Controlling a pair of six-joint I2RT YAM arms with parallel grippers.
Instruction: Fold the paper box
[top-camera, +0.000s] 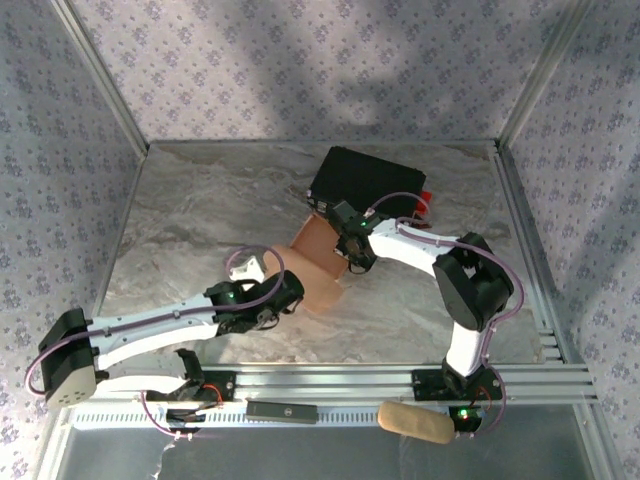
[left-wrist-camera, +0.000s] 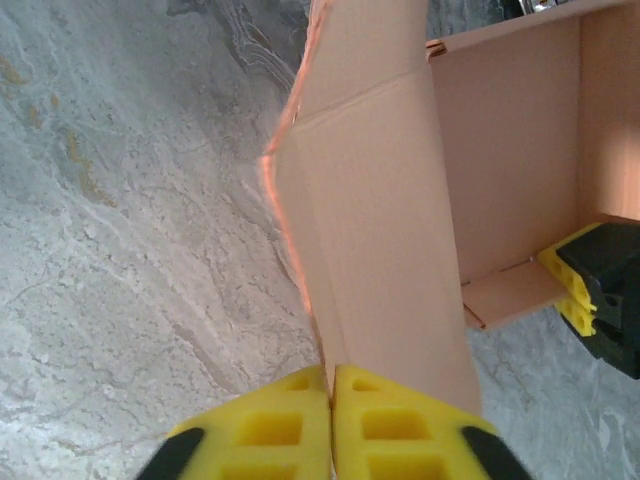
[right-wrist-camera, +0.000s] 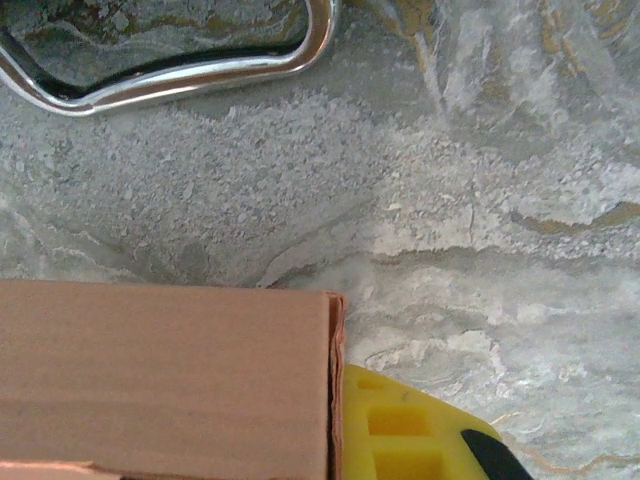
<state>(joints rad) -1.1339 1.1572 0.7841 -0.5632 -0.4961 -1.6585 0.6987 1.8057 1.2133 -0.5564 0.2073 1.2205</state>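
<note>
The paper box (top-camera: 318, 262) is salmon-orange cardboard, partly raised into an open carton in the middle of the marble table. My left gripper (top-camera: 287, 291) is at its near-left side. In the left wrist view the yellow fingers (left-wrist-camera: 275, 425) of the left gripper (left-wrist-camera: 330, 385) are shut on the edge of an upright panel of the paper box (left-wrist-camera: 380, 220). My right gripper (top-camera: 353, 252) is at the far-right wall. In the right wrist view one yellow finger (right-wrist-camera: 405, 430) presses against the outside of the box wall (right-wrist-camera: 170, 380); the other finger is hidden behind the card.
A black hard case (top-camera: 365, 180) lies just behind the box, with a small red part (top-camera: 426, 197) at its right end. A chrome loop (right-wrist-camera: 170, 70) rests on the table beyond the box wall. A tan pad (top-camera: 415, 421) and a black bar (top-camera: 283, 409) lie at the near rail.
</note>
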